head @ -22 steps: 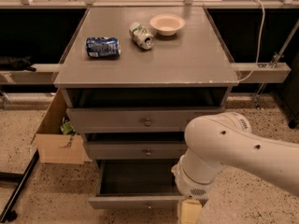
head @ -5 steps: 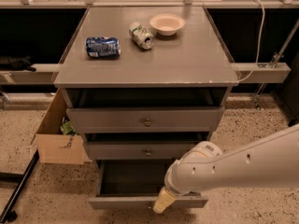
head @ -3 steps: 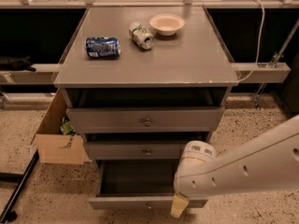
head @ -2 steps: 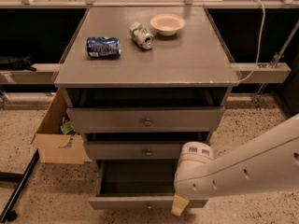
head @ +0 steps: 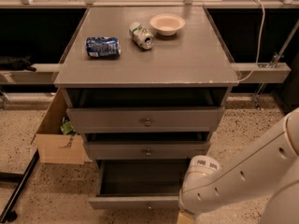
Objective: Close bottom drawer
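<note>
The bottom drawer (head: 135,201) is the lowest of three grey drawers in the cabinet. It stands pulled far out, and its dark inside shows. Its narrow front panel lies near the lower edge of the view, with the small knob (head: 149,207) barely visible. My white arm comes in from the right. My gripper (head: 185,218) is at the bottom edge, right at the drawer front's right end, and mostly cut off by the frame.
The middle drawer (head: 146,150) and top drawer (head: 145,121) also stand partly open. On the cabinet top lie a blue can (head: 103,47), a green can (head: 141,35) and a pale bowl (head: 167,24). A cardboard box (head: 58,134) stands on the floor at the left.
My arm has moved down near the drawer front's right end, and is still moving. The bottom drawer stays pulled out.
</note>
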`<move>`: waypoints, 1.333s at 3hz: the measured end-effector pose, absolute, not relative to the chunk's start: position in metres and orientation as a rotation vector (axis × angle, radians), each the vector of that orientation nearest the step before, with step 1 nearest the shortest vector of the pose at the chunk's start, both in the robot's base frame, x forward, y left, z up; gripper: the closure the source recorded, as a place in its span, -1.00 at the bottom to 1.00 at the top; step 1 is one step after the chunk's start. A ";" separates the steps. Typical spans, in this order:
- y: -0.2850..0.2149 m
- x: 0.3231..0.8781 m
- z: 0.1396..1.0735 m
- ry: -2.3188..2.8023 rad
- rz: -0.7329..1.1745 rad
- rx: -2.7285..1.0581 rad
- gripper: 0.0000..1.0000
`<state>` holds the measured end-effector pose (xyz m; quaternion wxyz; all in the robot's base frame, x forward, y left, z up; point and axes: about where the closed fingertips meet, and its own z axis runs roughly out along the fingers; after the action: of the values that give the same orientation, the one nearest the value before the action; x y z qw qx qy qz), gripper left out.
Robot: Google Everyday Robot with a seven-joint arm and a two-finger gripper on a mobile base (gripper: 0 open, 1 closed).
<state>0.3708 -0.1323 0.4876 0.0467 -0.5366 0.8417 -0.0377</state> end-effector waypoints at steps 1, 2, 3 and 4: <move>-0.161 0.326 0.476 2.641 -0.063 -1.590 -1.00; -0.152 0.335 0.475 2.648 -0.047 -1.584 -1.00; -0.120 0.378 0.456 2.661 0.036 -1.544 -1.00; -0.099 0.394 0.419 2.757 0.137 -1.547 -1.00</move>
<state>0.3944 -0.0990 0.4187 -0.0114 -0.4888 0.8712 0.0432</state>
